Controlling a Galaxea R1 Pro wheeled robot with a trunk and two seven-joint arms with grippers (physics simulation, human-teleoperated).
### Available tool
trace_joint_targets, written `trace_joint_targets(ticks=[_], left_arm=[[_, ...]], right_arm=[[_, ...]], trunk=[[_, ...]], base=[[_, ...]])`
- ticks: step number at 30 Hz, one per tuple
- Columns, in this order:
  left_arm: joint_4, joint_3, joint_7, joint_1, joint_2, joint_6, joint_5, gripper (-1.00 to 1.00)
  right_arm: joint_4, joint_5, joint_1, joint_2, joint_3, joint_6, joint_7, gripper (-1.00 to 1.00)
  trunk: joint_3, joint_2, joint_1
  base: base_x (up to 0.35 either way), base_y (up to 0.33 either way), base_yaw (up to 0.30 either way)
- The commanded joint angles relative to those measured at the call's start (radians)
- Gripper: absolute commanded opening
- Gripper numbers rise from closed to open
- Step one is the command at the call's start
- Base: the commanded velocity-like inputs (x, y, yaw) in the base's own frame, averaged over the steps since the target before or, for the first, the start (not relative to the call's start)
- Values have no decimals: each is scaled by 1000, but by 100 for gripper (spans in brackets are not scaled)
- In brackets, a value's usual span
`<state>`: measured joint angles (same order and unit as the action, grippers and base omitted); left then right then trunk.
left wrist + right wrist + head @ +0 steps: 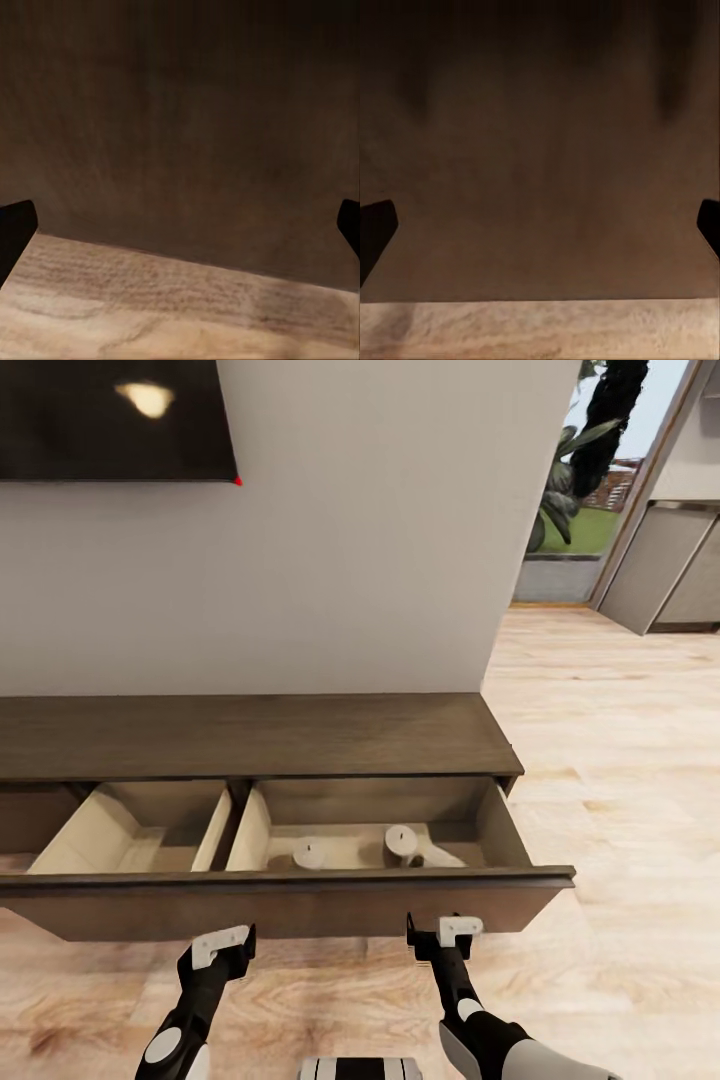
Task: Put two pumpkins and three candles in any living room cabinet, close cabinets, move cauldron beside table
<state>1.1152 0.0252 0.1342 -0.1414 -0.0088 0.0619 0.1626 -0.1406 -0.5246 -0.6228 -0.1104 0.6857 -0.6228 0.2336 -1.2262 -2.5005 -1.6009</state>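
Note:
The cabinet (250, 735) is a long, low, dark brown unit against the white wall, and its wide drawer (300, 908) is pulled out toward me. Two grey-beige candles (309, 853) (400, 840) stand upright in the drawer's right compartment; the left compartment (130, 835) looks bare. My left gripper (225, 948) (180, 232) is open just in front of the drawer front, low near the floor. My right gripper (443, 932) (540, 232) is open too, facing the same dark front further right. The pumpkins and the cauldron are out of view.
A dark TV (110, 420) hangs on the wall above the cabinet. Light wood floor (620, 780) runs to the right toward a glass door with plants (580, 490) and a grey kitchen unit (670, 570). My base (360, 1068) is close to the drawer.

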Motion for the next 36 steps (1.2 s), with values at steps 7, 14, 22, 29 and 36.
trace_joint_targets(ticks=[7, 14, 22, 29, 36], left_arm=[[0, 0, 1, -1, 0, 1, 1, 100], [0, -3, 0, 0, 0, 1, 1, 100], [0, -4, 1, 0, 0, 15, 1, 100], [0, -6, 1, 0, 0, 18, 2, 100], [0, -5, 1, 0, 0, 19, 1, 100]], right_arm=[[0, 0, 0, 0, 0, 0, 0, 100], [0, 0, 0, -1, 1, 0, 0, 100], [0, 0, 0, -2, 0, 0, 0, 100], [0, 0, 0, -2, 0, 0, 0, 100], [0, 0, 0, -2, 0, 0, 0, 100]], trunk=[[0, 0, 0], [0, 0, 0], [-12, -1, -1], [-27, -2, -3], [-27, -2, -3]], base=[[86, 0, 0], [72, 28, 0], [14, 5, 0], [0, 0, 0], [31, 10, 0]])
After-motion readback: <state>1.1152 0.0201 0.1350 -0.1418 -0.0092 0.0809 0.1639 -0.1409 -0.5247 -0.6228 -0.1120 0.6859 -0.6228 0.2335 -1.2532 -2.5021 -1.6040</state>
